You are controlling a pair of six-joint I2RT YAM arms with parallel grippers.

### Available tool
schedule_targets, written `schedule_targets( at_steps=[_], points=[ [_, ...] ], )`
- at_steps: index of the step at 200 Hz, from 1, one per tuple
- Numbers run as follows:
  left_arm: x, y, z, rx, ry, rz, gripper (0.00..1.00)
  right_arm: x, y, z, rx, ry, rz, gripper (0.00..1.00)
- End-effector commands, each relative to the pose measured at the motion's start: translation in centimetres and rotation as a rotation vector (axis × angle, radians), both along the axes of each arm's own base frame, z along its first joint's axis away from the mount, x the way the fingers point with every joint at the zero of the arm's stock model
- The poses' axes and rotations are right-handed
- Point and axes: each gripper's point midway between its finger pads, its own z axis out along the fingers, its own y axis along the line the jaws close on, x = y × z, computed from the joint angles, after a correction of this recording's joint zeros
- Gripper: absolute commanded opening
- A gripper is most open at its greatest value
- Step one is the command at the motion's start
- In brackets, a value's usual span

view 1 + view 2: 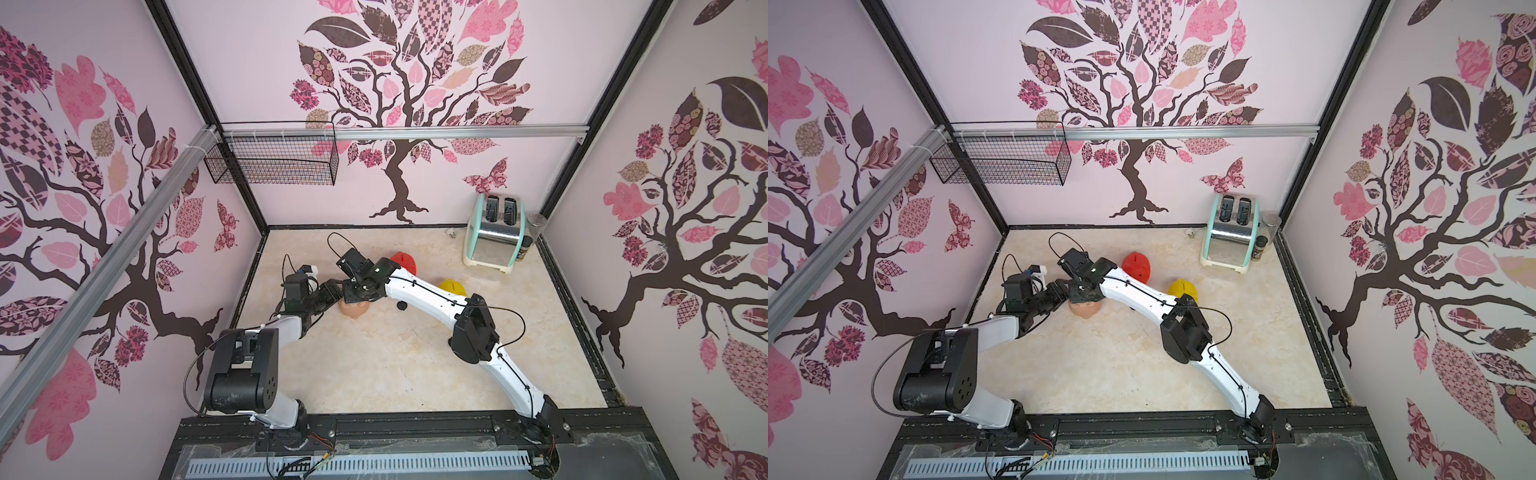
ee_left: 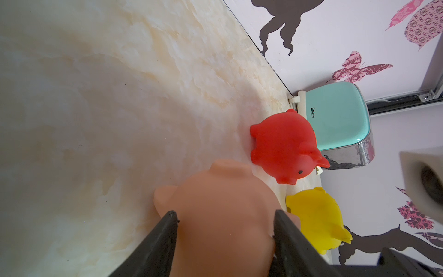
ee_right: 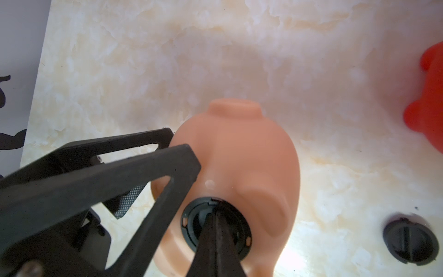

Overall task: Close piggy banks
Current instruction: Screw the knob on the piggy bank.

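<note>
The peach-pink piggy bank (image 3: pixel 239 148) lies belly-up left of the table's middle, seen in both top views (image 1: pixel 353 309) (image 1: pixel 1086 309). My left gripper (image 2: pixel 224 215) is shut on its body, one of its fingers (image 3: pixel 134 172) pressing each flank. A black plug (image 3: pixel 191 223) sits in the belly hole. My right gripper (image 3: pixel 213 213) is shut, its tips on the plug's centre. The red piggy bank (image 1: pixel 405 262) (image 2: pixel 285 146) and the yellow piggy bank (image 1: pixel 453 286) (image 2: pixel 316 220) stand behind to the right, partly hidden by the right arm.
A loose black plug (image 3: pixel 407 242) (image 1: pixel 402 305) lies on the marble table just right of the peach pig. A mint toaster (image 1: pixel 494 237) and a jar (image 1: pixel 534 230) stand in the back right corner. A wire basket (image 1: pixel 274 162) hangs on the back rail.
</note>
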Motion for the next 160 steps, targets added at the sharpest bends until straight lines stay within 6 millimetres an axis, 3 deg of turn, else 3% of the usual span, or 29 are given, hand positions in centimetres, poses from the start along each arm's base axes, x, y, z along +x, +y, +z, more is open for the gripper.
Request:
schedule_targets(
  at_steps=[1,27,29,34,109,144,160],
  points=[
    [-2.7,-1.8,-2.8,-0.029,0.142,-0.075,0.64,1.8,-0.7,-0.2,-0.002,-0.022,-0.048,0.00],
    [-2.7,-1.8,-2.7,-0.027,0.137,-0.074,0.64,1.9,-0.6,-0.1,0.003,-0.027,-0.045,0.00],
    [-2.7,-1.8,-2.6,-0.027,0.136,-0.074,0.64,1.9,-0.6,1.4,0.022,-0.042,-0.045,0.00],
    [-2.7,-1.8,-2.6,-0.028,0.136,-0.074,0.64,1.8,-0.5,2.1,0.034,-0.047,-0.043,0.00],
    [-2.7,-1.7,-2.6,-0.023,0.138,-0.074,0.64,2.1,-0.5,5.7,0.072,-0.097,-0.031,0.06],
    [-2.8,-1.7,-2.3,-0.017,0.134,-0.071,0.64,1.8,-1.4,8.0,0.076,-0.127,-0.036,0.13],
    [-2.7,-1.7,-2.1,-0.018,0.130,-0.071,0.64,1.7,-1.8,9.3,0.084,-0.146,-0.038,0.21]
  ],
)
